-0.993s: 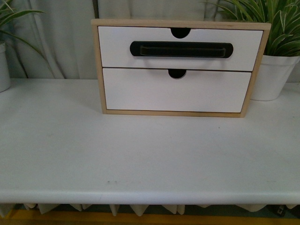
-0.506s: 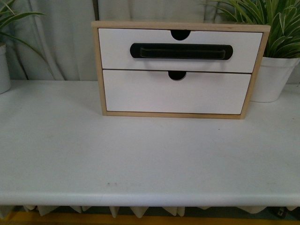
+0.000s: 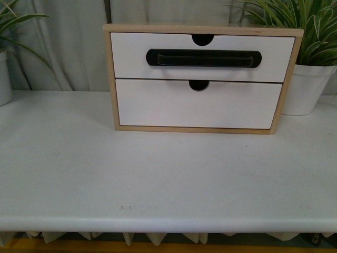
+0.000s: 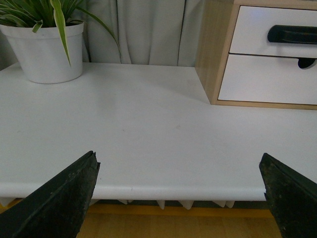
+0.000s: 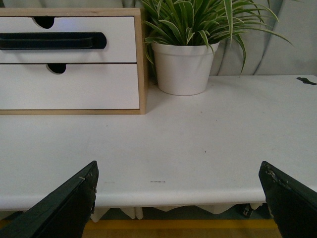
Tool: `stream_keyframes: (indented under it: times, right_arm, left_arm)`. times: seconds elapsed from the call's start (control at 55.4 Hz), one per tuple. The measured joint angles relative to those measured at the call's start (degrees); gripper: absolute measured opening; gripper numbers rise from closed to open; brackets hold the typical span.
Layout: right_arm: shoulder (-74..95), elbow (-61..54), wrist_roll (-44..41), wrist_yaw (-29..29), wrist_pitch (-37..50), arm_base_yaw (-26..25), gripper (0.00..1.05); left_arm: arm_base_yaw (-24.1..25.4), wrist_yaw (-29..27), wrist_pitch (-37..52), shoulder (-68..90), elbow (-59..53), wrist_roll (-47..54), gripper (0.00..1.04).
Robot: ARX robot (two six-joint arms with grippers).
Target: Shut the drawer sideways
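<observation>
The drawer (image 3: 202, 56) is the upper white front with a long black bar handle (image 3: 204, 57) in a wooden two-drawer cabinet (image 3: 108, 79) at the back of the white table. It sits about flush with the frame. Below it is a plain white drawer front (image 3: 197, 103). The drawer also shows in the left wrist view (image 4: 275, 32) and the right wrist view (image 5: 67, 39). Neither arm shows in the front view. My left gripper (image 4: 181, 198) and right gripper (image 5: 181, 198) are open and empty, at the table's front edge, far from the cabinet.
A white pot with a striped plant (image 3: 308, 84) stands right of the cabinet, close to it. Another white pot (image 3: 4, 74) stands at the far left. The white table (image 3: 168, 174) has a rounded front edge. A grey curtain hangs behind.
The front view has shifted very slightly, with the cabinet a few pixels lower than a second ago. Nothing else has moved.
</observation>
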Motion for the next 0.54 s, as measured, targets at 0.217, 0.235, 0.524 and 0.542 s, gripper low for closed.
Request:
stream_keyframes:
  times: [0.217, 0.235, 0.524, 0.542]
  right_arm:
    - [0.00, 0.00, 0.00, 0.00, 0.00, 0.00, 0.95]
    - [0.00, 0.00, 0.00, 0.02, 0.00, 0.00, 0.95]
    - [0.00, 0.00, 0.00, 0.02, 0.00, 0.00, 0.95]
    - [0.00, 0.00, 0.00, 0.02, 0.00, 0.00, 0.95]
  left_arm:
    - [0.00, 0.00, 0.00, 0.00, 0.00, 0.00, 0.98]
    - [0.00, 0.00, 0.00, 0.00, 0.00, 0.00, 0.98]
    - [0.00, 0.00, 0.00, 0.00, 0.00, 0.00, 0.98]
    - [0.00, 0.00, 0.00, 0.00, 0.00, 0.00, 0.98]
